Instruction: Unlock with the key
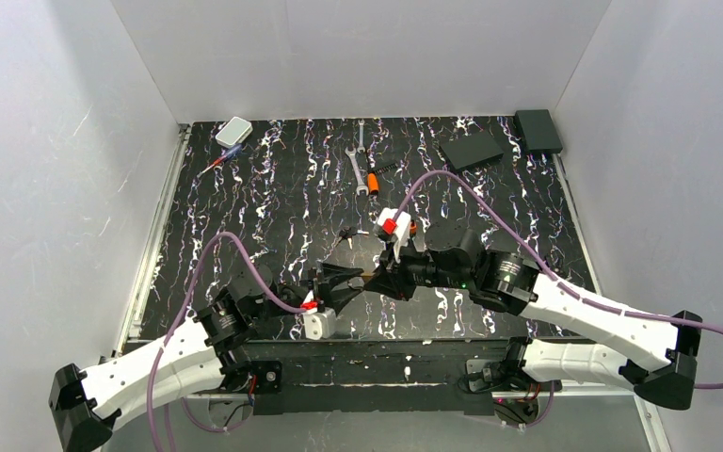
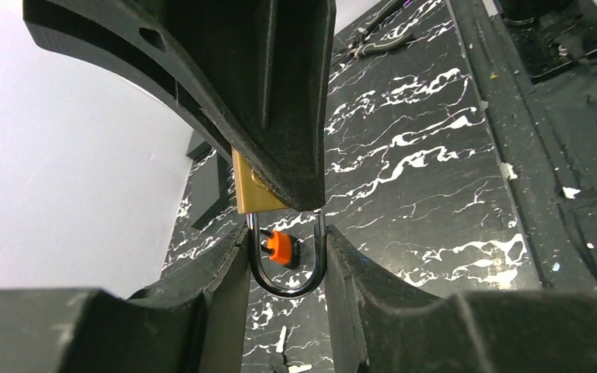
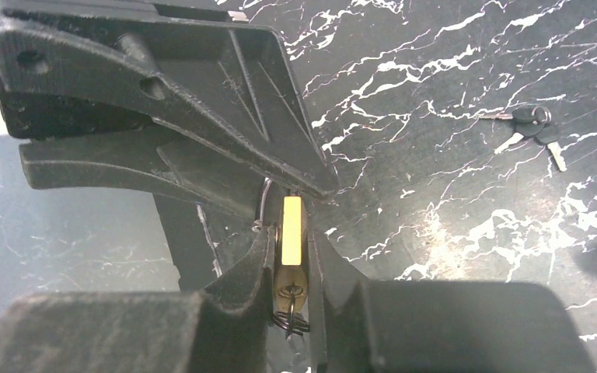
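A small brass padlock (image 3: 291, 225) is held in the air between both grippers, just in front of the arm bases. My right gripper (image 3: 291, 268) is shut on its brass body (image 2: 250, 194). My left gripper (image 2: 288, 268) is shut across its steel shackle (image 2: 286, 284). They meet near the table's front middle, left gripper (image 1: 344, 285) against right gripper (image 1: 383, 279). The keyhole face points at the right wrist camera; a thin metal piece with a small wire ring (image 3: 289, 322) hangs from it. A bunch of dark-headed keys (image 3: 532, 124) lies on the table (image 1: 344, 235), beyond the grippers.
Two silver wrenches (image 1: 358, 162) and an orange-handled tool (image 1: 373, 181) lie at the back middle. A white box (image 1: 233, 131) and a screwdriver (image 1: 215, 165) are at the back left. Two black boxes (image 1: 471, 151) (image 1: 538, 130) are at the back right. White walls enclose the table.
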You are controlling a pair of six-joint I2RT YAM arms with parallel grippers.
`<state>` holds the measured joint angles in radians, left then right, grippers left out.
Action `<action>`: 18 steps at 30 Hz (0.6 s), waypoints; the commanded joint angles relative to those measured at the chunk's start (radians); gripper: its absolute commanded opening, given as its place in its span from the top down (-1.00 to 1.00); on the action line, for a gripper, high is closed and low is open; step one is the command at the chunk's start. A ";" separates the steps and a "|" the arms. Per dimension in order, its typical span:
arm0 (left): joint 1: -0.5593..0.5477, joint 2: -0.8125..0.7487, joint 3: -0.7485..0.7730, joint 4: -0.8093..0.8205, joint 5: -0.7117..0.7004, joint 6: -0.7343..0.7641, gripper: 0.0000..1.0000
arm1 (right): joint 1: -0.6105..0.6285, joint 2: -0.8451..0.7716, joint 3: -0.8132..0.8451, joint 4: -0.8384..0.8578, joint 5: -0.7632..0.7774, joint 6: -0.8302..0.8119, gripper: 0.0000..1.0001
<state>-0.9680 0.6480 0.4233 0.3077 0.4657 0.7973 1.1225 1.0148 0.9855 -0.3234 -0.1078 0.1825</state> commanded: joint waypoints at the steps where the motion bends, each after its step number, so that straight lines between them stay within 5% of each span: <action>1: -0.008 0.000 0.029 -0.029 0.122 -0.040 0.54 | -0.012 -0.039 0.014 0.024 0.060 -0.140 0.97; 18: -0.008 -0.056 -0.021 0.133 -0.157 -0.021 -0.09 | -0.012 -0.032 -0.078 0.039 -0.027 -0.050 0.97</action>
<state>-0.9710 0.6017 0.4144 0.3598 0.3940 0.7844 1.1109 0.9955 0.9175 -0.3265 -0.1092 0.1045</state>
